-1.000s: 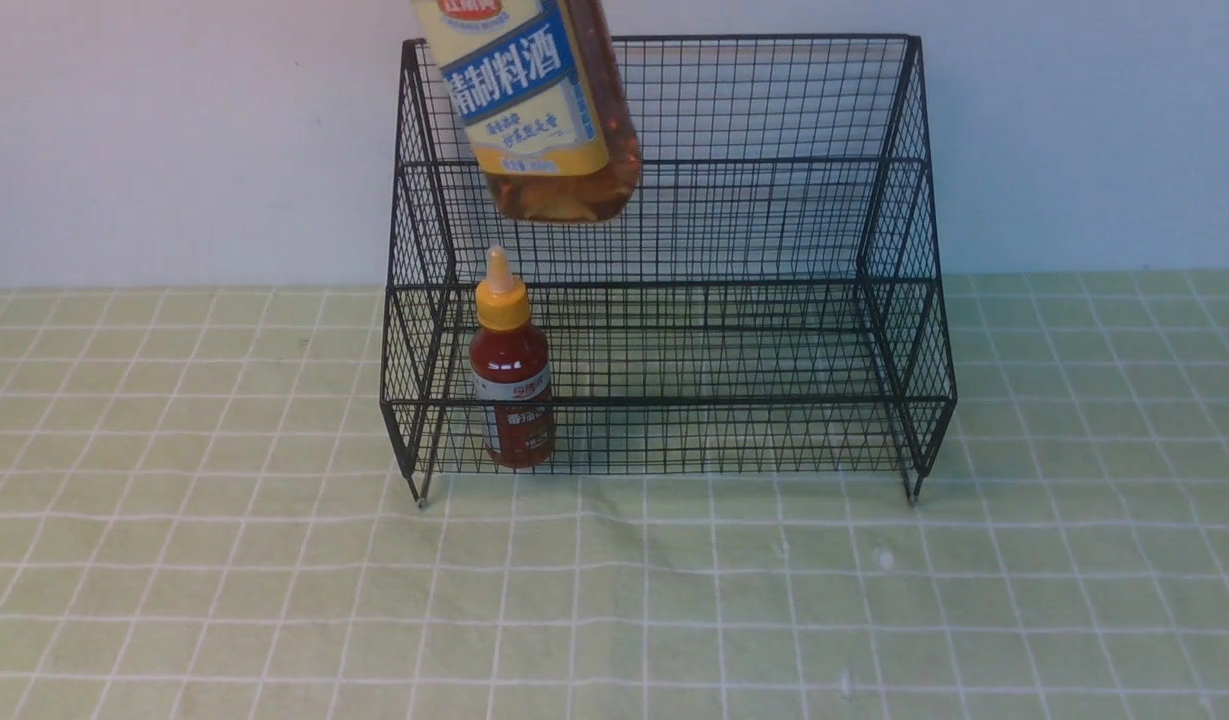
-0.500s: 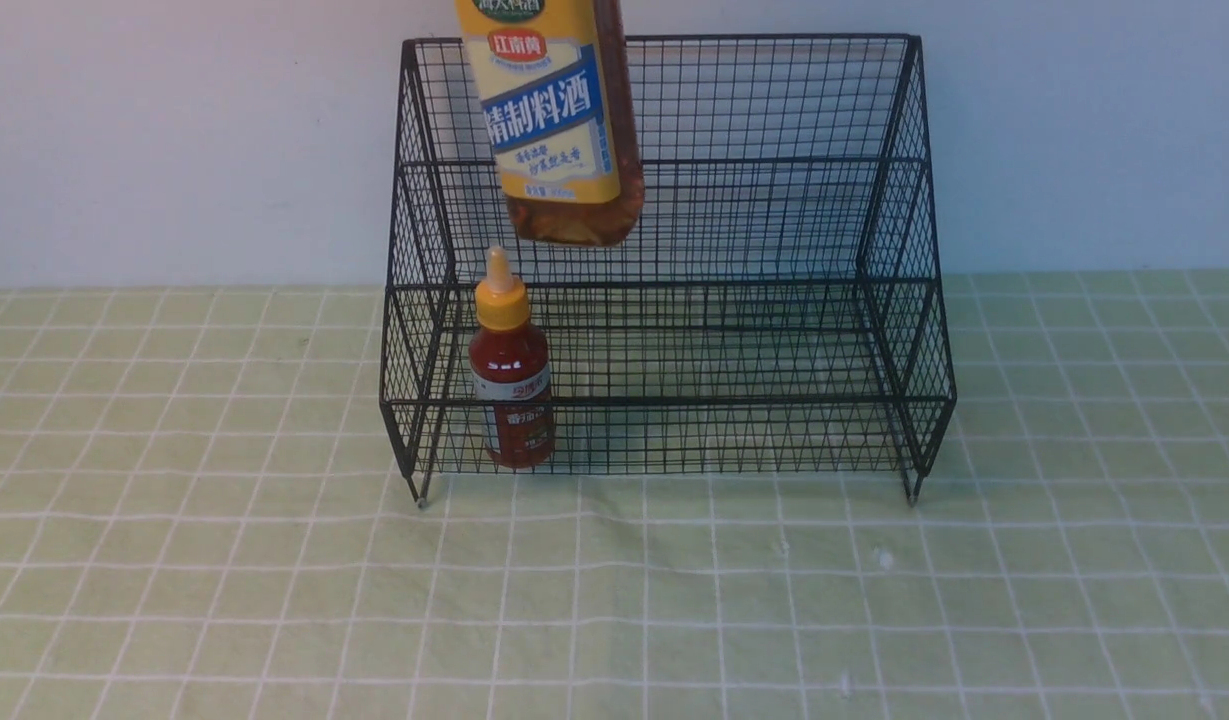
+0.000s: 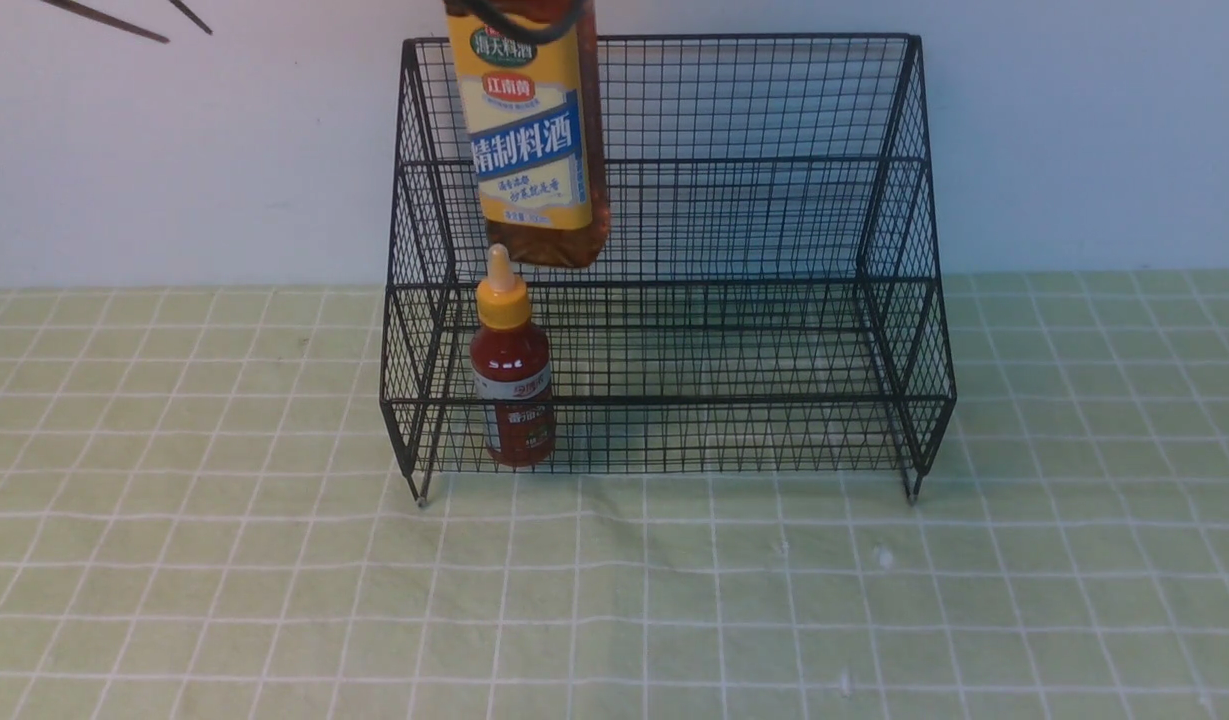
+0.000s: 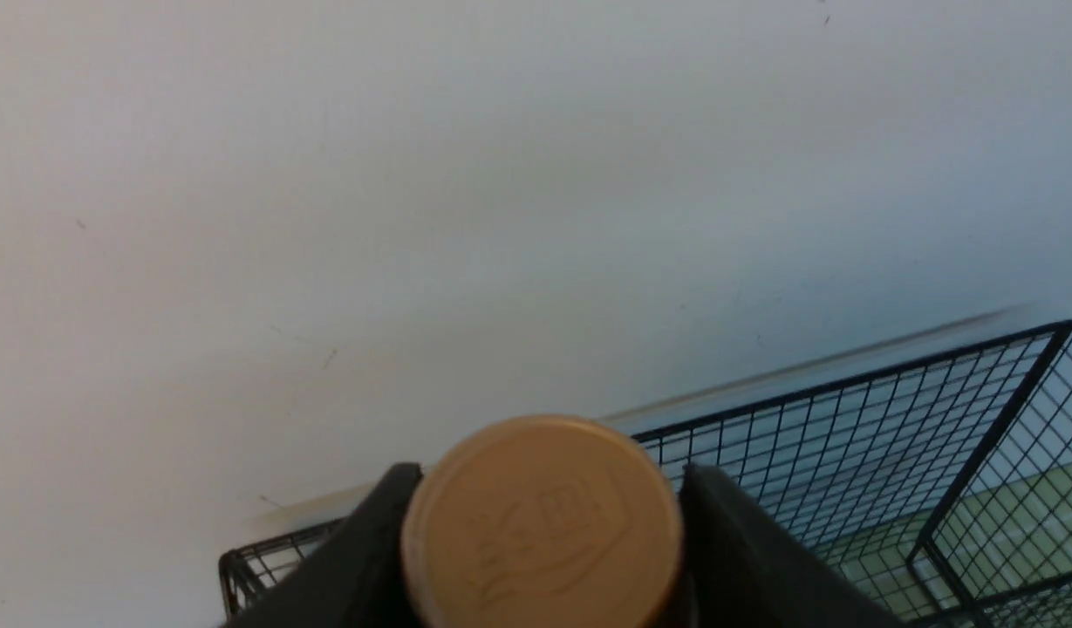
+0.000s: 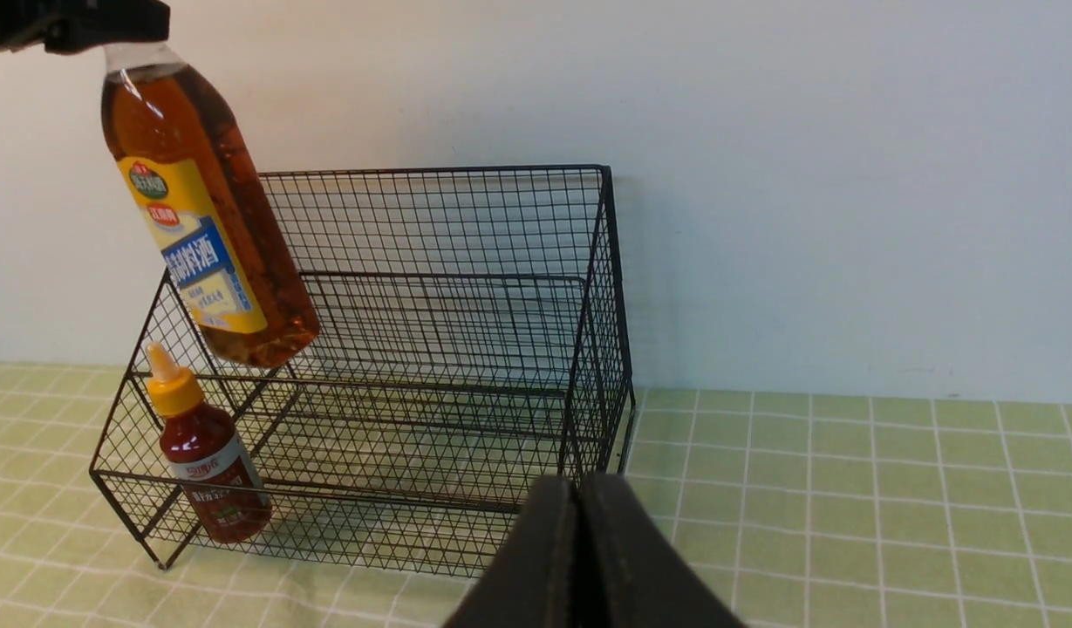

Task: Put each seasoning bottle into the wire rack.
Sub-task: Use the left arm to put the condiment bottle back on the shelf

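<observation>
Amber bottle, label "精制料酒", pinched at cap by left claw; red bottle directly below, in rack, left end. Right claw pressed together.

The wire rack is thin, matt black metal. Above the rack, the tall bottle is glossy clear plastic. Inside the rack, the small red bottle is glossy plastic too. Beneath the rack lies matt, wrinkled cloth.

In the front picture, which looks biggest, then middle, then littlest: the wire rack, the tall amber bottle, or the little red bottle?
1. wire rack: biggest by far.
2. tall amber bottle: next, though its top is cut off.
3. little red bottle: smallest.
</observation>
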